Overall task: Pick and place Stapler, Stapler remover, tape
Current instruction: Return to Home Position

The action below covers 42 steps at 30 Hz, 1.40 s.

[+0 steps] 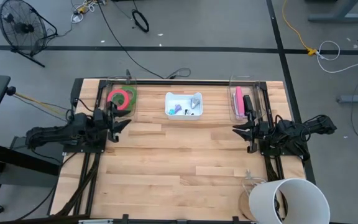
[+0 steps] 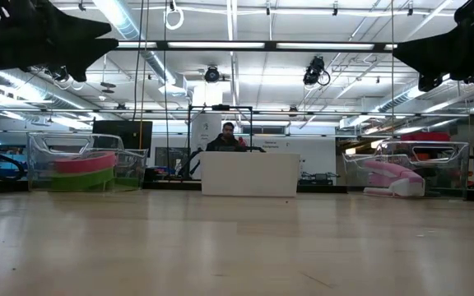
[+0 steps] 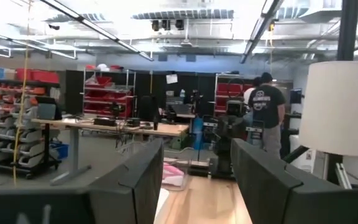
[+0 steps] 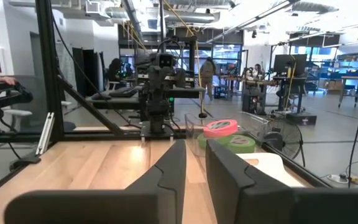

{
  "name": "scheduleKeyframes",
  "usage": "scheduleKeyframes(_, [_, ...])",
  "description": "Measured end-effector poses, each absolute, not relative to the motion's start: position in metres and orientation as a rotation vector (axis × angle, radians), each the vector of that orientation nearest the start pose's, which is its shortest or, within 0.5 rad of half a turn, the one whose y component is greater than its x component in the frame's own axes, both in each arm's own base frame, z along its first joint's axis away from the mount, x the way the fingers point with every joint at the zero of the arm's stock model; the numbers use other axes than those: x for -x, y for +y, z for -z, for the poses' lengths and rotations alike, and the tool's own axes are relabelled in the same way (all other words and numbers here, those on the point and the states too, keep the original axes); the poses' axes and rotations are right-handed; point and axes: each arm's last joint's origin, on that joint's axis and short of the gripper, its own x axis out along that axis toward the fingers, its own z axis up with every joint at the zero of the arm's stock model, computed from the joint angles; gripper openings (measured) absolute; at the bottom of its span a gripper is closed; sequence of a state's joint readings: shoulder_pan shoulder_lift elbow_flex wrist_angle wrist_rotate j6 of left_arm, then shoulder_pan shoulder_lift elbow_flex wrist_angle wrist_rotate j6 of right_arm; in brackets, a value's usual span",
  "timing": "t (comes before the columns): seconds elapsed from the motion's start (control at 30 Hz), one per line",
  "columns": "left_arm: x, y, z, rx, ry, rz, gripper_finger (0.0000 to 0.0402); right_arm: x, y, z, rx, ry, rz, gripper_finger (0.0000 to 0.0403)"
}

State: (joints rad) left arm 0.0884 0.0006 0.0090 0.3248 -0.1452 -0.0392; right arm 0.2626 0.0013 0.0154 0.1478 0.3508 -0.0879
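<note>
Plainly, the tape (image 1: 122,98) lies in the clear left bin (image 1: 109,111) at the far left of the table (image 1: 179,162). The red-pink roll sits on top and green shows beneath it; the low view shows the same stack, pink over green. The white bin (image 1: 184,114) stands in the middle of the far edge and holds the staple removers (image 1: 179,110), which are too small to tell apart. The clear right bin (image 1: 234,115) sits at the far right. In it the pink stapler (image 1: 238,98) lies just beside a dark stapler (image 1: 248,104).

The left gripper (image 1: 124,124) hovers above the table's left side, near the tape bin and pointing toward the middle. Its fingers (image 3: 135,180) are set well apart, with nothing between them. The right gripper (image 1: 238,132) hovers opposite on the right side, near the stapler bin. Its fingers (image 4: 166,171) leave only a narrow gap and hold nothing.

A white cylinder (image 1: 288,199) stands at the table's near right corner. In the low view a person (image 2: 229,136) shows beyond the white bin, in the room behind.
</note>
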Motion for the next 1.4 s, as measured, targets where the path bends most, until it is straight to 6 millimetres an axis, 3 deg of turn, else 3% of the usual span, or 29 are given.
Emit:
scheduleKeyframes(0.1, [-0.092, 0.012, -0.195, 0.015, -0.314, -0.225, 0.0193, -0.093, 0.015, -0.183, 0.039, -0.150, 0.095, 0.0064])
scheduleKeyframes(0.33, [-0.097, 0.010, -0.170, 0.052, -0.048, -0.102, 0.0193, -0.093, 0.015, -0.183, 0.039, -0.151, 0.095, 0.0064])
scheduleKeyframes(0.63, [-0.097, 0.010, -0.169, -0.038, -0.028, -0.106, 0.0193, -0.093, 0.015, -0.183, 0.039, -0.151, 0.094, 0.0064])
scheduleKeyframes(1.4, [-0.097, 0.008, -0.170, -0.032, -0.051, -0.087, 0.0193, -0.093, 0.015, -0.183, 0.039, -0.151, 0.094, 0.0064])
